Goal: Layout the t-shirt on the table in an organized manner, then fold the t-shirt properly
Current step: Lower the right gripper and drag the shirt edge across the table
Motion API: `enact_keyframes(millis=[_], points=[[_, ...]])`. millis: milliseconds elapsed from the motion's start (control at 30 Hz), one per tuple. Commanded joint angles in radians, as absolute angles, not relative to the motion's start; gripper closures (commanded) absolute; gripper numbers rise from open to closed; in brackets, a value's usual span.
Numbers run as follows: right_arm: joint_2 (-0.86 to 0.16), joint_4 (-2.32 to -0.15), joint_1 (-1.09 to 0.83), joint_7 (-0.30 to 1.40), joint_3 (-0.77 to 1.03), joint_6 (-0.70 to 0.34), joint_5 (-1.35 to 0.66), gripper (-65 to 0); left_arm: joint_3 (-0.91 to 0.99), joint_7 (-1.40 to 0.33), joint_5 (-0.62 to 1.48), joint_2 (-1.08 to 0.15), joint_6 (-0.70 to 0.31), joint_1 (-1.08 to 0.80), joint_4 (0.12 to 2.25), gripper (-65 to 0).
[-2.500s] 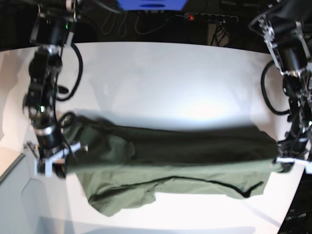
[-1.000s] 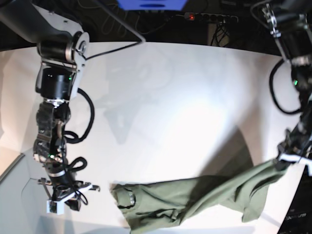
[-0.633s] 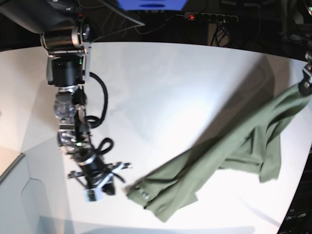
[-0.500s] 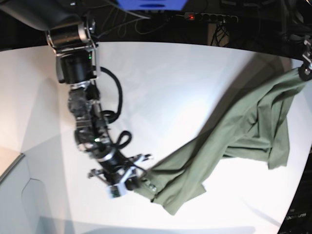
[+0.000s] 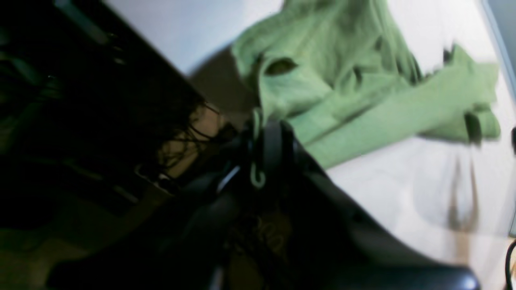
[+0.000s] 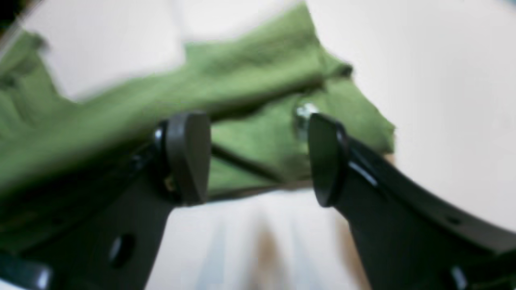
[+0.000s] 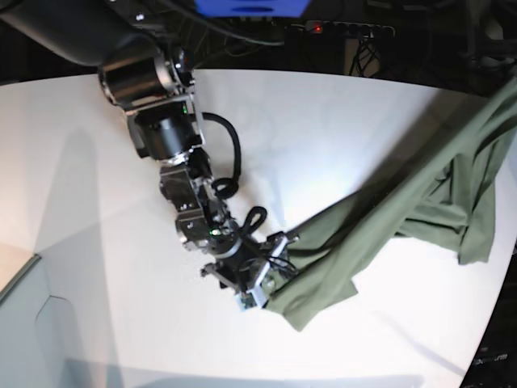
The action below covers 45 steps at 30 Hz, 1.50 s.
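Note:
The olive-green t-shirt (image 7: 380,234) hangs stretched in a long diagonal, from its low end on the white table (image 7: 323,137) up to the frame's right edge. My left gripper (image 5: 262,157) is shut on a pinch of the t-shirt (image 5: 342,92) and holds it up; it lies outside the base view. My right gripper (image 7: 262,283) sits at the shirt's low end near the table's middle. In the right wrist view its fingers (image 6: 189,157) stand wide apart with the t-shirt (image 6: 250,80) just beyond them and nothing gripped.
A grey-white box corner (image 7: 32,323) sits at the lower left. Behind the table's far edge lie a power strip (image 7: 347,29), cables and a blue object (image 7: 250,8). The table's curved edge drops to dark floor at the lower right (image 7: 493,356).
The right arm has swung toward the table's middle after the shirt's low end, and its jaws have opened. The left gripper has pulled the shirt up and to the right, out of the base view.

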<state>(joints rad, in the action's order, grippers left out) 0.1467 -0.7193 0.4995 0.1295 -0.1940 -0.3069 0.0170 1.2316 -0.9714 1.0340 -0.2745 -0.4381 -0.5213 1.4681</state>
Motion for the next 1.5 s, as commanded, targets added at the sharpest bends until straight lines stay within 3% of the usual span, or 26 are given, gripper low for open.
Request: enact_keyframes(millis=[0, 200, 733, 1000, 1133, 1333, 1467], points=[[0.157, -0.705, 0.533, 0.064, -0.194, -0.311, 0.002, -38.1, 1.254, -0.951, 1.056, -0.314, -0.444, -0.526, 1.475, 0.0], [0.157, -0.593, 0.527, -0.124, -0.196, -0.311, 0.002, -38.2, 1.267, -0.951, 1.056, -0.366, -0.444, -0.490, 1.465, 0.0], [0.157, -0.578, 0.481, -0.128, -0.199, -0.311, 0.002, -38.1, 1.267, -0.951, 1.056, -0.367, -0.440, -0.438, 1.474, 0.0], [0.157, -0.578, 0.452, -0.128, -0.380, -0.311, 0.002, -37.0, 1.264, -0.951, 1.056, -0.367, -0.437, -0.409, 1.475, 0.0], [0.157, -0.578, 0.456, -0.128, -0.410, -0.311, 0.002, -28.1, 1.265, -0.951, 1.056, -0.367, -0.437, -0.409, 1.475, 0.0], [0.157, -0.578, 0.460, -0.128, -0.409, -0.309, 0.002, 0.0, 1.267, -0.951, 1.056, -0.367, -0.438, -0.409, 1.475, 0.0], [0.157, -0.578, 0.460, -0.122, -0.380, -0.306, 0.002, 0.0, 1.267, -0.951, 1.056, -0.367, -0.438, -0.409, 1.475, 0.0]])
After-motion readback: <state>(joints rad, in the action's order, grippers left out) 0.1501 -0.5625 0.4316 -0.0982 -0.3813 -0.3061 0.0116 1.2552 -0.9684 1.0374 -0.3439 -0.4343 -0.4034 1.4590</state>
